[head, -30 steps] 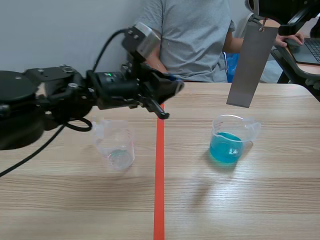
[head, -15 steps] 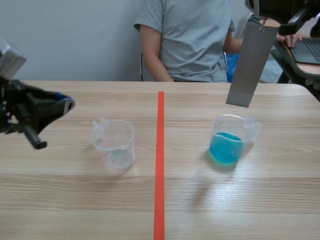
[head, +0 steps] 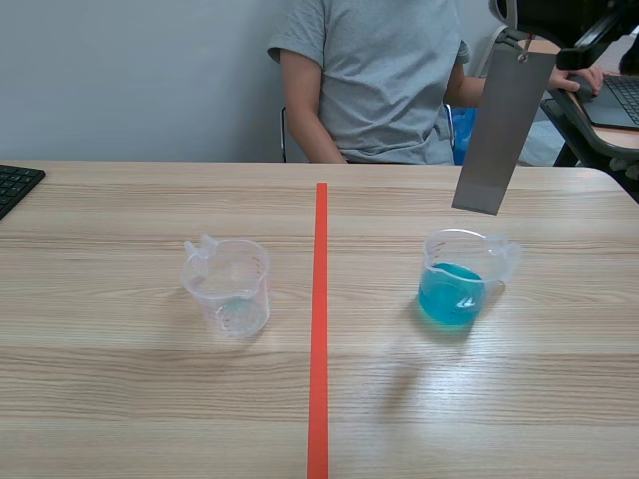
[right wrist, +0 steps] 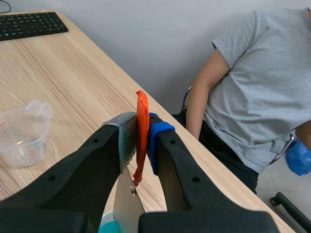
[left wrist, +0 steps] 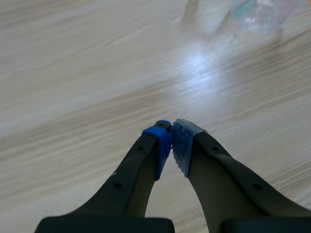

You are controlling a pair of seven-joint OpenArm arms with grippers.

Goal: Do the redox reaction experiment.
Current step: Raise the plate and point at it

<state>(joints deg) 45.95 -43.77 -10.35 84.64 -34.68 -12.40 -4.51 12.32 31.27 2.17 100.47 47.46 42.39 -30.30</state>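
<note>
Our right jaws grasp the loop [right wrist: 141, 127]; the strip [head: 502, 130] hangs near-upright over the beaker [head: 457, 281]; left jaws clenched empty.

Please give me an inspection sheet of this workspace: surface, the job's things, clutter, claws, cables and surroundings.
Surface: wooden table, orange-red tape line down the middle.
Job's things: clear beaker, seemingly empty; beaker of blue liquid; grey metal strip hanging in the air near it.
Clutter: keyboard at the left edge.
Claws: left claw shut on nothing; right claw shut on the orange tab carrying the strip.
Cables: perhaps a thin cord by the keyboard, unclear.
Surroundings: person in grey shirt across the table; laptop.
</note>
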